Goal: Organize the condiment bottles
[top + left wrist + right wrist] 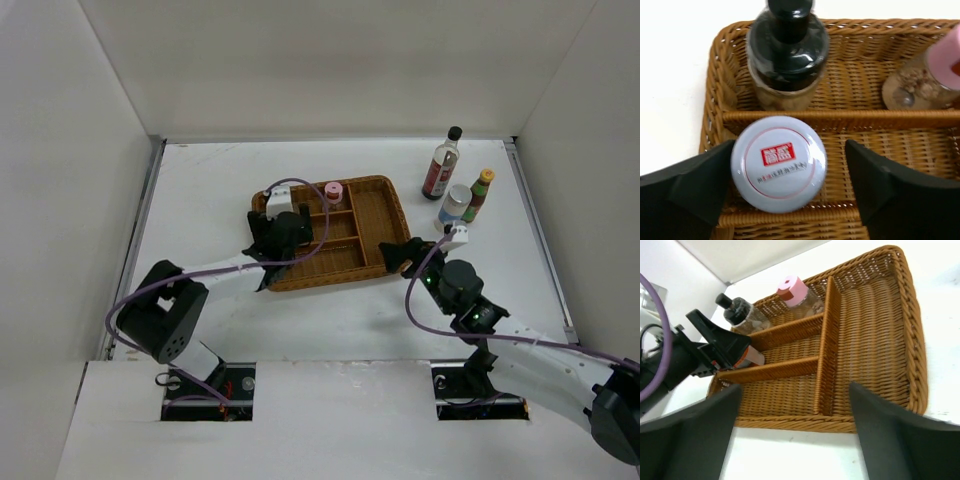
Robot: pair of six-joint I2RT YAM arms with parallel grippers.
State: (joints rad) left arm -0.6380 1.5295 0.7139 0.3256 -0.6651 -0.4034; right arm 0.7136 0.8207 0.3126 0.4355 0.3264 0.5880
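1. While its fingers stand spread, the left gripper (789, 150) flanks the short pale-lidded jar with a red label (779, 162), which sits in the brown wicker tray (715, 95), in its middle compartment.
2. The right gripper (795, 390) is spread too, empty, just beside the tray's right edge.
3. Outside, right of the tray, stand the tall red-labelled black-capped bottle (441, 162), the white-and-blue bottle (455, 206) and the green-and-yellow-capped bottle (479, 195).
4. I judge them light, rigid, smooth and tippy; I would pinch each low on the body, not the cap.
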